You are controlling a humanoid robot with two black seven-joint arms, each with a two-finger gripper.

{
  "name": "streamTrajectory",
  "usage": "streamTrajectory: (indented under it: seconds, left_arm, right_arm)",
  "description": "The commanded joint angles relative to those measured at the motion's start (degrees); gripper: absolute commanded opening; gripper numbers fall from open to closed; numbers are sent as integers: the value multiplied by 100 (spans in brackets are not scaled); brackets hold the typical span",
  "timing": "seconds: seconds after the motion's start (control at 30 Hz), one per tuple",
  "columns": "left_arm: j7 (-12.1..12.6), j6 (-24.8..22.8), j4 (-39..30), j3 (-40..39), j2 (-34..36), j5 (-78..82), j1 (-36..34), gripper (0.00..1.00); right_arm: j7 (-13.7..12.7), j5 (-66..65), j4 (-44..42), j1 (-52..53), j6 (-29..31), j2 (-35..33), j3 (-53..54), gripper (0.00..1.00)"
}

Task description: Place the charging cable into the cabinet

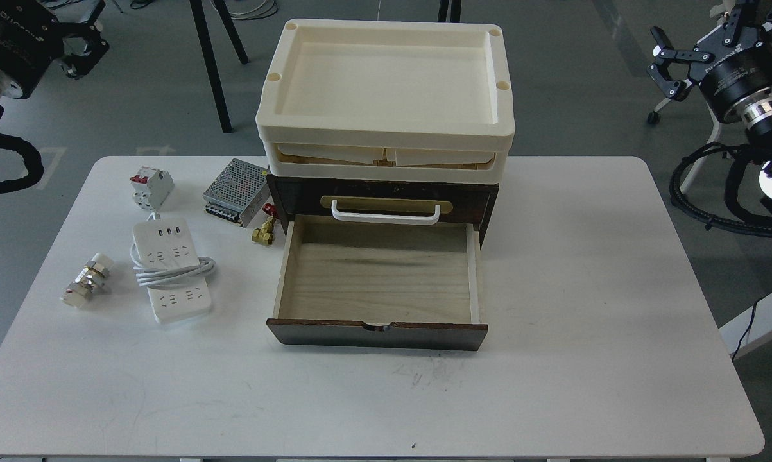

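Observation:
The charging cable [171, 269], a white power strip with its cord coiled around the middle, lies flat on the white table [584, 289], left of the cabinet. The cabinet [488, 205] is a dark brown chest. Its bottom drawer [379, 279] is pulled out toward me, and its light wood interior is empty. The drawer above is closed and has a white handle [386, 215]. My left gripper [87, 54] hovers off the table at the top left, too dark to read. My right gripper [660, 64] is at the top right, fingers apart, holding nothing. Both are far from the cable.
Cream plastic trays [386, 83] are stacked on the cabinet. A small circuit breaker [149, 188], a metal mesh power supply [235, 190] and a brass valve [265, 231] sit behind the cable. A metal fitting [87, 280] lies to its left.

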Motion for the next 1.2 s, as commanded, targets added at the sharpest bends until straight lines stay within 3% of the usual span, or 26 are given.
streamTrajectory:
  seconds: [0.0, 0.13, 0.27, 0.37, 0.5, 0.57, 0.7, 0.77, 0.93, 1.1, 1.17]
  left_arm:
    - [-478, 0, 79, 10, -148, -19, 75, 100]
    - [-741, 0, 166, -60, -184, -176, 154, 100]
    - [-1635, 0, 1184, -148, -262, -843, 514, 100]
    - [-1635, 0, 1511, -192, -587, -1091, 550, 100]
    - [-1635, 0, 1293, -384, -579, -1144, 777, 100]
    - [-1635, 0, 374, -910, -265, -1196, 1110, 100]
    - [-1635, 0, -2849, -1702, 1131, -1127, 2419, 100]
    - [-1635, 0, -3767, -2010, 1633, -899, 2798, 100]
    - [-1635, 0, -4534, -2310, 2504, 960, 3142, 100]
    - [-1635, 0, -5667, -2197, 3199, 5096, 3142, 100]
    - [-1635, 556, -6028, -1759, 3480, 7197, 3238, 99]
  right_arm:
    - [-1, 8, 17, -126, 0, -22, 233, 100]
    - [-1, 8, 25, -302, 0, -22, 435, 100]
    - [-1, 17, 43, -355, 0, -31, 558, 100]
    - [-1, 17, 60, -346, 0, -31, 558, 100]
    - [-1, 17, 60, -355, 0, -31, 558, 100]
    - [8, 43, 95, -390, 0, -40, 593, 100]
    - [17, 61, 280, -662, 0, -136, 1023, 100]
    - [17, 61, 306, -820, 0, -181, 1243, 100]
    - [17, 61, 324, -1067, 0, -189, 1402, 100]
    - [17, 61, 438, -1295, 0, -321, 1446, 100]
    - [17, 61, 482, -1366, 0, -339, 1481, 100]
